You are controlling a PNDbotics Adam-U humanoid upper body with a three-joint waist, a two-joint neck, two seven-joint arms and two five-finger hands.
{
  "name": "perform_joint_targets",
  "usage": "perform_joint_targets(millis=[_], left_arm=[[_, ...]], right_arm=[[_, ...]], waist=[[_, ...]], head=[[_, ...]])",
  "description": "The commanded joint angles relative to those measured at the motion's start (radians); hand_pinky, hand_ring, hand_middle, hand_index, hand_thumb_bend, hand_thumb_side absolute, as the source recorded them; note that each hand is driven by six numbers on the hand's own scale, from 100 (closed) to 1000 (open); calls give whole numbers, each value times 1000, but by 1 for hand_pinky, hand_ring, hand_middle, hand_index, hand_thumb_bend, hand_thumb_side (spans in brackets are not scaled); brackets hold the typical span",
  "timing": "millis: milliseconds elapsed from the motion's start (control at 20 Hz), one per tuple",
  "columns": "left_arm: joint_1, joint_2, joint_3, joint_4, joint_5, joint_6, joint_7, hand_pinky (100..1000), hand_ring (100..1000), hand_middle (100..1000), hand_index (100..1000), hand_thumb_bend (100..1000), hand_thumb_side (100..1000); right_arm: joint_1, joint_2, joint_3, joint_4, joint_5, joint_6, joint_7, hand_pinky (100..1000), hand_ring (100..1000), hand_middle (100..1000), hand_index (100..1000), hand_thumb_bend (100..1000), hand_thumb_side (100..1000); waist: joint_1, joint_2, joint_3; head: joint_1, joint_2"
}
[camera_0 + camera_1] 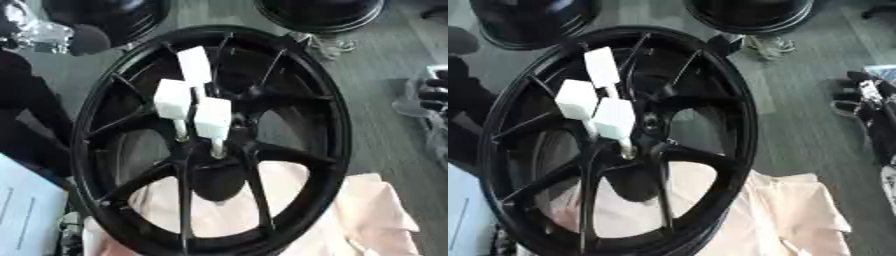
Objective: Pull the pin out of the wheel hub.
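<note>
A big black spoked wheel hub lies tilted across the middle of both views. Three pins with white block handles stand in its centre. One pin is farthest up, a second pin is to the left, and a third pin is nearest; thin metal shafts run down from the lower two into the hub's middle. My right hand hangs at the right edge, well clear of the wheel, its fingers relaxed and holding nothing. My left hand does not show.
A pale pink cloth lies under the wheel's near side. A white sheet sits at the lower left. Two more black wheels stand at the far edge. A dark mass fills the left side.
</note>
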Motion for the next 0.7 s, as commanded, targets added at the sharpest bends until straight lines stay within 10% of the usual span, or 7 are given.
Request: perform_joint_targets(millis=[50, 700], left_arm=[[-35, 5, -19, 14, -13, -7, -6, 787, 787, 745, 821, 399, 713], [-109, -43, -152, 51, -45, 8, -6, 797, 800, 759, 825, 438, 727]], right_arm=[[-5, -35, -2, -23, 5, 1, 2, 760, 722, 727, 809, 100, 703], [-3, -38, 5, -17, 10, 2, 9, 760, 722, 728, 808, 100, 706]], waist=[[-1, -20, 0], [2, -23, -1]], head=[[5, -8], [20, -10]])
